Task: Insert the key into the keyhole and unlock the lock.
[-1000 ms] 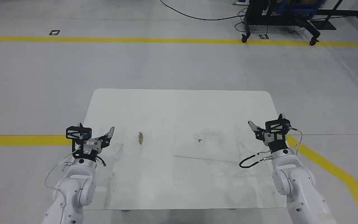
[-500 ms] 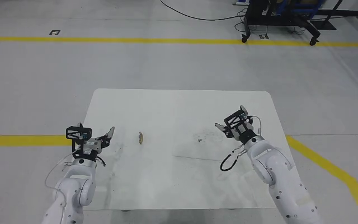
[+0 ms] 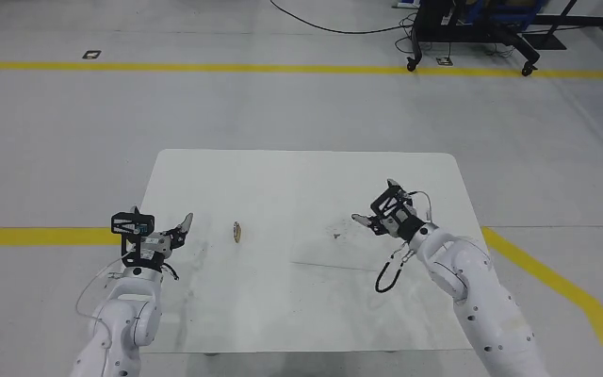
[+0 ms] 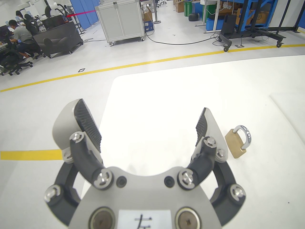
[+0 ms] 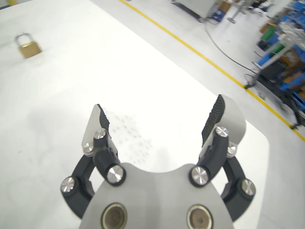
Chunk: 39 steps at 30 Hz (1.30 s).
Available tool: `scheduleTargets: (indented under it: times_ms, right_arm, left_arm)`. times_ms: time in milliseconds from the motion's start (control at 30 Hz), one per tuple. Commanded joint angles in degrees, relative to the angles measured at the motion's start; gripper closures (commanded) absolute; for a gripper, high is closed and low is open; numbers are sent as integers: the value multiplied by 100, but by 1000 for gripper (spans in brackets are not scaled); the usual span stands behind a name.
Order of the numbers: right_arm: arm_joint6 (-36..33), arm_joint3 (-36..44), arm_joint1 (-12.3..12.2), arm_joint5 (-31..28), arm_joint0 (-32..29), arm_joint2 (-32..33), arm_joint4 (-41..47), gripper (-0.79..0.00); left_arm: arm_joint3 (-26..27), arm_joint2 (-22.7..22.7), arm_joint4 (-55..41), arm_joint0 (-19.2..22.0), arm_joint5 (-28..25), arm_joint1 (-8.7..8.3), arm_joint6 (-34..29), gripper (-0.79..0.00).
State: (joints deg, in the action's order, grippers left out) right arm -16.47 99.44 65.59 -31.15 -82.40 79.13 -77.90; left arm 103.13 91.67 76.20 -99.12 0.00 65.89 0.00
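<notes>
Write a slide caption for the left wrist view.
Open left gripper poised over the white table, a brass padlock resting nearby, untouched.

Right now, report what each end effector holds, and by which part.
Nothing. The left end effector and right end effector are open and empty; the padlock lies apart from both.
</notes>
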Motion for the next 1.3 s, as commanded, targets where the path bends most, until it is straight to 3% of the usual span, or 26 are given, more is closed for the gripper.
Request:
scheduleTargets:
  times_ms: [0,133,233,333,367,467,533,600,700,800,1033,1167,1233,1267]
  right_arm:
    - [-82,-214,-33,-897,201,1,133,-785]
    - [-293,-662,-69,-1891,583,-170,362,-785]
    - [-528,-955,-59,-2020,852,-347,517,-785]
    - [-807,-1117,-36,-2062,1070,-622,528,-631]
    - [-911,-1155,-28,-2047,1134,-714,507,-514]
    - [-1159,-1304,-3,-2019,1323,-951,492,-391]
    - [-1300,-1406,16,-1880,1427,-1072,497,-400]
    - [-1390,-1488,33,-1847,1509,-1190,555,-489]
    - [-1543,-1622,42,-1918,1631,-1331,577,-425]
    - [-1673,-1819,57,-1972,1750,-1455,720,-431]
    - [-1900,-2087,108,-2032,2038,-1820,862,-357]
    - [-1861,-2130,109,-2021,2101,-1905,843,-215]
    - [-1830,-2128,102,-2004,2109,-1916,827,0]
    - [-1814,-2125,97,-1996,2109,-1915,823,0]
  left_arm:
    - [0,0,0,0,0,0,0,-785]
    - [0,0,0,0,0,0,0,-785]
    - [0,0,0,0,0,0,0,-785]
    - [0,0,0,0,0,0,0,-785]
    - [0,0,0,0,0,0,0,-785]
    - [0,0,0,0,0,0,0,-785]
    - [0,0,0,0,0,0,0,-785]
    - [0,0,0,0,0,0,0,-785]
    - [0,0,0,0,0,0,0,-785]
    - [0,0,0,0,0,0,0,-785]
    - [0,0,0,0,0,0,0,-785]
    - [0,0,0,0,0,0,0,-785]
    - [0,0,0,0,0,0,0,-785]
    - [0,0,0,0,0,0,0,-785]
